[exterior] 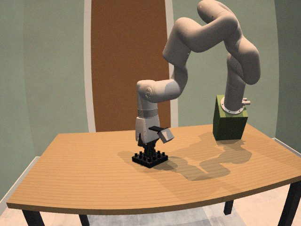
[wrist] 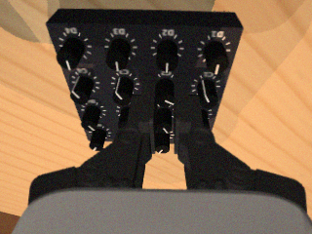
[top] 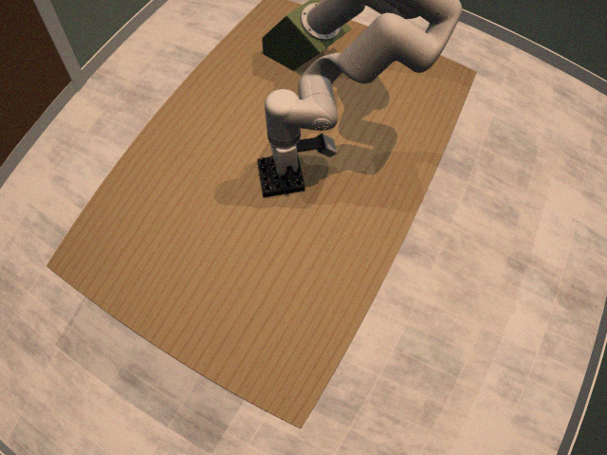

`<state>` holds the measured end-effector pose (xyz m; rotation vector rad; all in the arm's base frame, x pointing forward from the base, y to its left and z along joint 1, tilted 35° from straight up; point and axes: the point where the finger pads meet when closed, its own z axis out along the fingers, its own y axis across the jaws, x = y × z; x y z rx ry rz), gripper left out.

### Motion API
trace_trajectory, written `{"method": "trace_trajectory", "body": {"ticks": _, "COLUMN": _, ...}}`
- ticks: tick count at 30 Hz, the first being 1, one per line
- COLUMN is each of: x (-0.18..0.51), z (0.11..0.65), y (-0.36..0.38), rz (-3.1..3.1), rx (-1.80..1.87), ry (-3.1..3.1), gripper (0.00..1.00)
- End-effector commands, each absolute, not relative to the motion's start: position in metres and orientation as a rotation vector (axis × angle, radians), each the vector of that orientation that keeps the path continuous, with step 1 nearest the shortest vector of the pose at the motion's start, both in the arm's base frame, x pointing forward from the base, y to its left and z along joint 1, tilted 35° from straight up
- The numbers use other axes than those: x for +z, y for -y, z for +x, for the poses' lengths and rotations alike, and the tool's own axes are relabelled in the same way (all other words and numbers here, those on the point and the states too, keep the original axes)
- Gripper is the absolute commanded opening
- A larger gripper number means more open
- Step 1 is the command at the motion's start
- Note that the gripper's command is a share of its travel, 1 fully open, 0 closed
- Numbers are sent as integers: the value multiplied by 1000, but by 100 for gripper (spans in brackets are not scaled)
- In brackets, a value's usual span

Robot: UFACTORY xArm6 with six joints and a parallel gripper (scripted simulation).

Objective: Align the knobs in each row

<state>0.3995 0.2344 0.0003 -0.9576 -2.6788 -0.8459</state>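
The black knob box stands on the wooden table, also in the side view. In the wrist view the box shows its front row farthest away, with the printed names upside down. My gripper points straight down over the box, its two black fingers on either side of one knob. That knob is in the second column and seems to be B2. The fingers stand clear of its sides. The white lines of the front-row knobs are visible. The fingers hide a few of the neighbouring knobs. The gripper also shows in the top and exterior views.
The arm's green base block stands at the table's far right corner. The wrist camera housing sticks out beside the gripper. The arm's shadow falls across the table right of the box.
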Motion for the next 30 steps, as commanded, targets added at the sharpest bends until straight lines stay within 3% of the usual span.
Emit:
{"method": "trace_trajectory", "body": {"ticks": 1, "x": 1, "z": 401, "y": -234, "rz": -959, "rx": -848, "ry": 2680, "gripper": 8}}
{"method": "trace_trajectory", "body": {"ticks": 30, "x": 1, "z": 401, "y": -234, "rz": -1065, "rx": -831, "ry": 2618, "gripper": 8}}
